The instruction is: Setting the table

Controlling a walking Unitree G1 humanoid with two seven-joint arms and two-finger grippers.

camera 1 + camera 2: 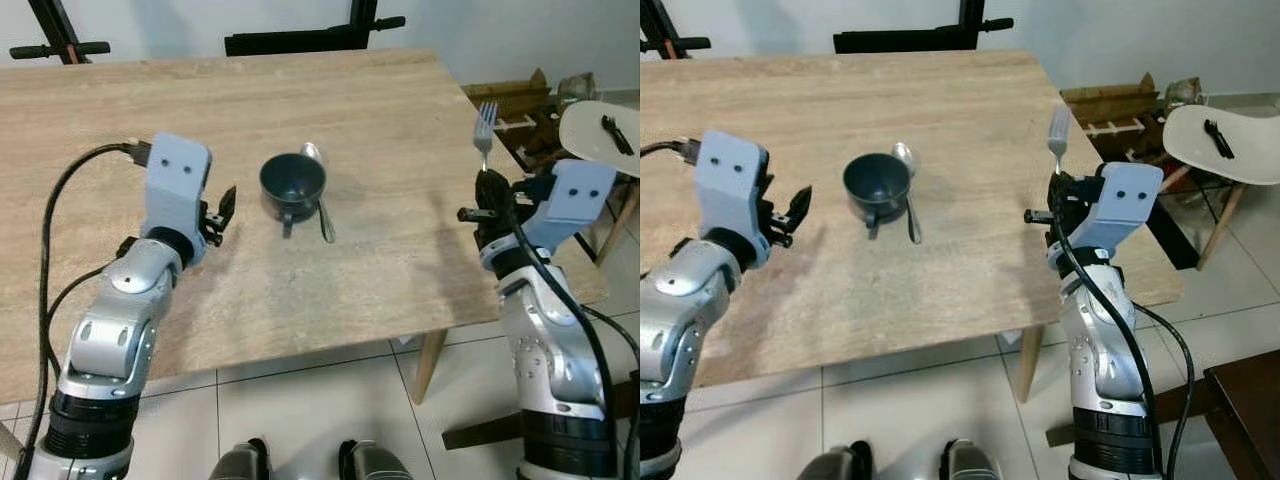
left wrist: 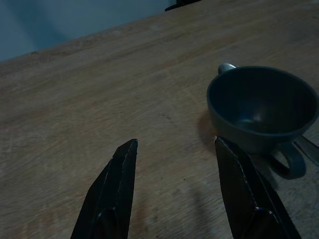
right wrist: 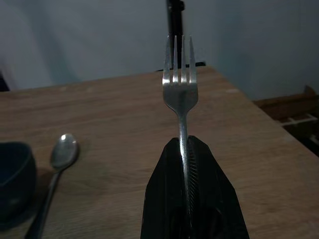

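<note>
Your right gripper [image 1: 488, 190] clenches a fork [image 1: 484, 128] upright, unplaced; left gripper [image 1: 222, 208] hovers, fingers released, beside the cup [image 1: 292, 183] and spoon [image 1: 318, 190] already on the worktop [image 1: 380, 250].

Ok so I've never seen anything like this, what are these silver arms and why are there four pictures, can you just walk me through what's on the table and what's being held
You are looking at a humanoid robot setting a table. The two wide pictures come from a stereo camera on its head, looking down at its own two silver arms. The other two come from small cameras on each wrist, looking along that arm's black fingers.

On the wooden table stands a dark cup with its handle toward the robot, and a spoon lies right beside it.

The right tool is shut on a fork, holding it upright by the handle, prongs up, near the table's right edge. The left tool is open and holds nothing, hanging over the table just left of the cup.

A white chair stands off to the right.
</note>
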